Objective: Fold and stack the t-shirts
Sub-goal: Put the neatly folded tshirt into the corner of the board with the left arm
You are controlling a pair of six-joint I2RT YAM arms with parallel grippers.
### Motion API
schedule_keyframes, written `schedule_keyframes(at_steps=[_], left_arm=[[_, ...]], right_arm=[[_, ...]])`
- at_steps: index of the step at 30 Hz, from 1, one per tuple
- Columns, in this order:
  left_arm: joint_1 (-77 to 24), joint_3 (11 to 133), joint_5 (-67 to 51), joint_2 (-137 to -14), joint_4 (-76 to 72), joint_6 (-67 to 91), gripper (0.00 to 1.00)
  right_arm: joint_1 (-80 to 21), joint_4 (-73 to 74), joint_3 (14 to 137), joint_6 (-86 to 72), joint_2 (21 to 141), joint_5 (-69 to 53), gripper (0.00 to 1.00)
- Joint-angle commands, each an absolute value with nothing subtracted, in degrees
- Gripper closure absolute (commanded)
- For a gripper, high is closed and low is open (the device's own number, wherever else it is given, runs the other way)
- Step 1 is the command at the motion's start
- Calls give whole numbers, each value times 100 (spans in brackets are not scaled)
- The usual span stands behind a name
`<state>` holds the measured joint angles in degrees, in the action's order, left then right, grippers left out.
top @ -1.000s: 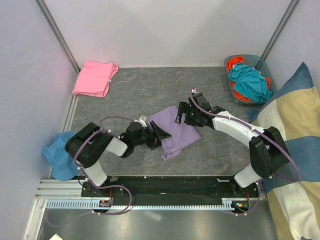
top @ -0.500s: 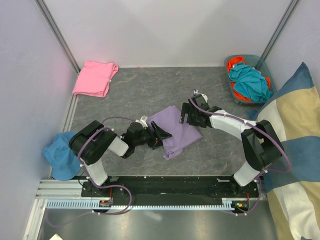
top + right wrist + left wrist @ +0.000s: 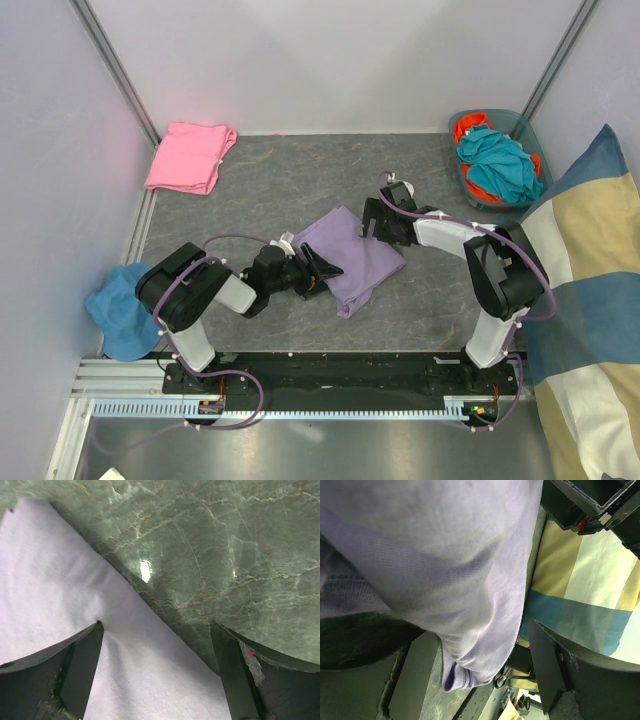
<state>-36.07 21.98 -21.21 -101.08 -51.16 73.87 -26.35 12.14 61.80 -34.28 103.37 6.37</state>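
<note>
The lavender t-shirt (image 3: 352, 262) lies folded in the middle of the table. The pink t-shirt (image 3: 190, 156) lies folded in the far left corner. My left gripper (image 3: 326, 270) is at the lavender shirt's left edge. In the left wrist view its jaws stand wide, and a rolled fold of the lavender shirt (image 3: 470, 580) lies in my left gripper (image 3: 480, 630), against one finger and clear of the other. My right gripper (image 3: 371, 222) is open at the shirt's far right edge. In the right wrist view, the right gripper (image 3: 157, 625) has one fingertip (image 3: 95, 632) pressing the cloth (image 3: 75, 605) and the other over bare table.
A basket (image 3: 532, 130) with teal and orange clothes stands at the far right. A big striped cushion (image 3: 590, 270) leans along the right side and also shows as the cushion (image 3: 580, 580) beyond the shirt. A blue cloth (image 3: 115, 305) lies off the table's left edge. Walls close in left and back.
My right arm has folded inward, and its gripper has dropped slightly right onto the shirt's far edge. The lavender shirt's near corner has slid a little right. The left arm has hardly moved.
</note>
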Motion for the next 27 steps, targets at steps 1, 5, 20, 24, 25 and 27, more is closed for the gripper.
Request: schedule_keyframes(at_steps=[1, 5, 20, 24, 25, 27], left_arm=[[-3630, 1784, -1327, -10617, -2479, 6926, 16], [-3630, 1889, -1266, -10643, -2400, 6961, 16], [-3709, 2443, -1020, -10863, -2092, 7119, 16], [-3744, 2531, -949, -10951, -2039, 7119, 25], [-3753, 2549, -958, -11021, -2039, 7093, 31], [-3753, 2627, -976, -11109, -2048, 7084, 41]], right_arm=[[-2619, 853, 5793, -3743, 10284, 10, 3], [-2628, 791, 5354, -3990, 10038, -271, 4], [-3480, 747, 4940, -4878, 9440, -580, 4], [-3524, 765, 4887, -4966, 9299, -492, 4], [-3533, 782, 4887, -4957, 9290, -466, 4], [-3533, 870, 4887, -4913, 9255, -413, 3]])
